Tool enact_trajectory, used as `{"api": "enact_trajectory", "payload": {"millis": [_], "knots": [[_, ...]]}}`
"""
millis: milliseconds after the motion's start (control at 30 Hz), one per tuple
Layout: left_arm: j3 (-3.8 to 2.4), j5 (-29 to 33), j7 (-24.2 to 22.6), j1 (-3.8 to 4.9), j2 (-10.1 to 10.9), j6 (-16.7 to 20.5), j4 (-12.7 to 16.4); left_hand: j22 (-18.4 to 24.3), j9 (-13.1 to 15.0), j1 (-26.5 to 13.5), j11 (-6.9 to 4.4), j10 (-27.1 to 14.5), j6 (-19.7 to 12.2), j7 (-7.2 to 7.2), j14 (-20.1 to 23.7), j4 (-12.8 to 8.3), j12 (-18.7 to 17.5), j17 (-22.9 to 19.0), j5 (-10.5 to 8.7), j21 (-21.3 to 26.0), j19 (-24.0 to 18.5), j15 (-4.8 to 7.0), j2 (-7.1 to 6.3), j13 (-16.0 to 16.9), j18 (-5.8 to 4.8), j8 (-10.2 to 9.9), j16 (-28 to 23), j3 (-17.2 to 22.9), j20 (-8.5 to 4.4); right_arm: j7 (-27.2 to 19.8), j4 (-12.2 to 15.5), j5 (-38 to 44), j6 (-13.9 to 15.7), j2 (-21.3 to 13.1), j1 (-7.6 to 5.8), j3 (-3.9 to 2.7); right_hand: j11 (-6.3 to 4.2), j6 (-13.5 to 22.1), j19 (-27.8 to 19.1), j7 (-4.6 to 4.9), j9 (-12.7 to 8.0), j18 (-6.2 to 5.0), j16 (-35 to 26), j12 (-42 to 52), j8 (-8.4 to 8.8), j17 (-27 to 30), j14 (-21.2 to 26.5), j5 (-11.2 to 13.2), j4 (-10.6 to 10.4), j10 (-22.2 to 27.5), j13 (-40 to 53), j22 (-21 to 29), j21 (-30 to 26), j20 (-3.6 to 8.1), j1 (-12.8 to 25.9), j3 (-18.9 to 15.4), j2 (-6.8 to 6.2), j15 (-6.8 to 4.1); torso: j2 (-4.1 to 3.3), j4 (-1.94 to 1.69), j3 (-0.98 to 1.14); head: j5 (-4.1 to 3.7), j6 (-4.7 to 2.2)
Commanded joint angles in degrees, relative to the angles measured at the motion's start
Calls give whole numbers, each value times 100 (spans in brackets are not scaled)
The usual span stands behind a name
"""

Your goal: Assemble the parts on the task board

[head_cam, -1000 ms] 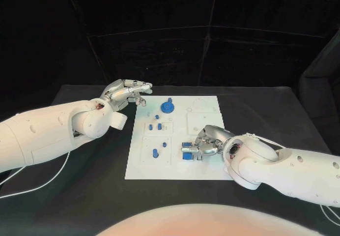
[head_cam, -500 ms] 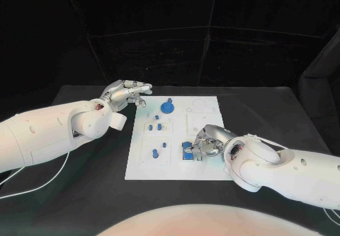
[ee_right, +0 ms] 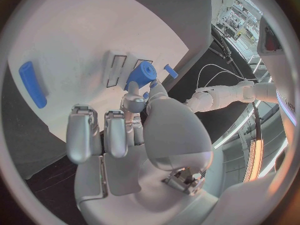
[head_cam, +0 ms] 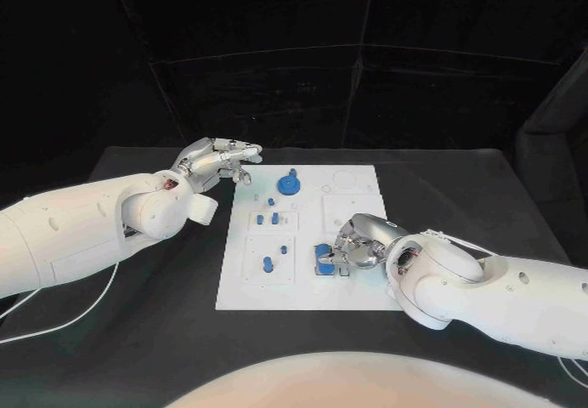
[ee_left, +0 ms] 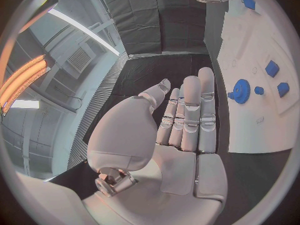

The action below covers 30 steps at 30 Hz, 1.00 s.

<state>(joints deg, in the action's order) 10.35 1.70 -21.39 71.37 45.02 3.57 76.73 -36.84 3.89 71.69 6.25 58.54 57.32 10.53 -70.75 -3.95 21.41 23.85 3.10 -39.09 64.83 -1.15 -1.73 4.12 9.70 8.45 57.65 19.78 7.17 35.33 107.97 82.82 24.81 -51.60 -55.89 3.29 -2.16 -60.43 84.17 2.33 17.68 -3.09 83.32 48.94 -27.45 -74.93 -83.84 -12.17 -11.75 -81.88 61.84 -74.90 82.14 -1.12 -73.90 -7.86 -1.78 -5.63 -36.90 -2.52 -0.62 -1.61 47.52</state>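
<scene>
The task board (head_cam: 302, 238) lies at the table's (head_cam: 490, 187) centre, its blue parts scattered over it. The right hand (head_cam: 353, 242) works at about four o'clock on the board, thumb and a finger (ee_right: 134, 105) closing on a blue cylindrical part (ee_right: 141, 74) over its slot; whether the part is truly held cannot be told. Judged from this, a shallow pinch could let it slip or tilt, and the curled fingers could nudge neighbouring blue blocks (head_cam: 325, 259). The left hand (head_cam: 218, 161) hovers off the board's eleven o'clock corner, fingers (ee_left: 190, 110) straight and pressed together, holding nothing, near the blue gear (head_cam: 289, 184).
</scene>
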Motion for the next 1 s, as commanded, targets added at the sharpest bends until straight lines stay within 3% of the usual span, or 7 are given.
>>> {"api": "enact_trajectory", "payload": {"millis": [33,500,667,733,800,900,1000], "knots": [[-4,-31,-9,8,-4,-80,-1,8,1,12,-1,-24,-35,-4,17,-14,30,-5,26,15,41,-25,15,0,77,19,36,-27,9,-20,-41,54,-58,36,-4,2,1,19,27,-23,9,24,38,-10,-41,-365,-393,32,50,-46,13,-225,37,35,-60,1,21,-1,-8,1,0,7,1],[-4,-31,-3,8,-3,-87,-11,8,1,12,-1,-24,-35,-4,17,-14,30,-5,26,15,41,-25,15,0,77,19,36,-27,9,-153,-118,-27,-180,137,-3,2,-23,-44,46,-55,10,34,112,57,-55,-500,-420,30,95,-100,72,-273,65,41,-162,-14,117,-13,3,-2,1,36,31],[-3,-31,-4,8,4,-84,-10,8,1,12,-1,-24,-35,-4,17,-14,30,-5,26,15,41,-25,15,0,77,19,36,-27,9,-237,-88,-73,43,53,-3,2,-25,-38,35,-54,3,28,87,0,-44,-458,-411,18,114,-91,40,-250,51,44,-197,-24,127,-16,-3,14,3,36,12],[-3,-31,-5,8,5,-87,-7,8,1,12,-1,-24,-35,-4,17,-14,30,-5,26,15,41,-25,15,0,77,19,36,-27,9,-308,-35,-239,254,-60,-3,-2,3,56,-36,-12,-31,-2,-33,-278,31,-257,-364,-102,97,-3,-130,-103,-39,38,-197,-58,135,0,-5,5,5,28,12],[-3,-31,-4,8,12,-89,-5,8,1,12,-1,-24,-35,-4,17,-14,30,-5,26,15,41,-25,15,0,77,19,36,-27,9,-392,22,-573,456,-236,-10,-47,51,164,-100,46,-93,-28,-129,-498,160,-115,-329,-356,75,67,-255,27,-124,14,-234,-98,157,34,-4,6,9,1,4],[-3,-31,-9,8,21,-91,-5,8,1,12,-1,-24,-35,-4,17,-14,30,-5,26,15,41,-25,15,0,77,19,36,-27,9,-495,78,-898,587,-441,-65,-93,91,290,-115,105,-155,-34,-151,-522,295,-86,-325,-436,52,69,-261,55,-145,-6,-236,-138,159,61,3,17,1,-27,0],[-2,-32,-34,7,26,-101,-2,11,1,24,2,-34,-42,-1,23,-21,37,-11,24,20,40,-26,14,-1,77,26,38,-32,10,-614,147,-1187,628,-752,-209,-132,143,375,-126,168,-225,-38,-168,-540,450,-71,-326,-460,18,64,-257,79,-164,-48,-227,-206,159,106,5,32,-1,-46,-1]]}}
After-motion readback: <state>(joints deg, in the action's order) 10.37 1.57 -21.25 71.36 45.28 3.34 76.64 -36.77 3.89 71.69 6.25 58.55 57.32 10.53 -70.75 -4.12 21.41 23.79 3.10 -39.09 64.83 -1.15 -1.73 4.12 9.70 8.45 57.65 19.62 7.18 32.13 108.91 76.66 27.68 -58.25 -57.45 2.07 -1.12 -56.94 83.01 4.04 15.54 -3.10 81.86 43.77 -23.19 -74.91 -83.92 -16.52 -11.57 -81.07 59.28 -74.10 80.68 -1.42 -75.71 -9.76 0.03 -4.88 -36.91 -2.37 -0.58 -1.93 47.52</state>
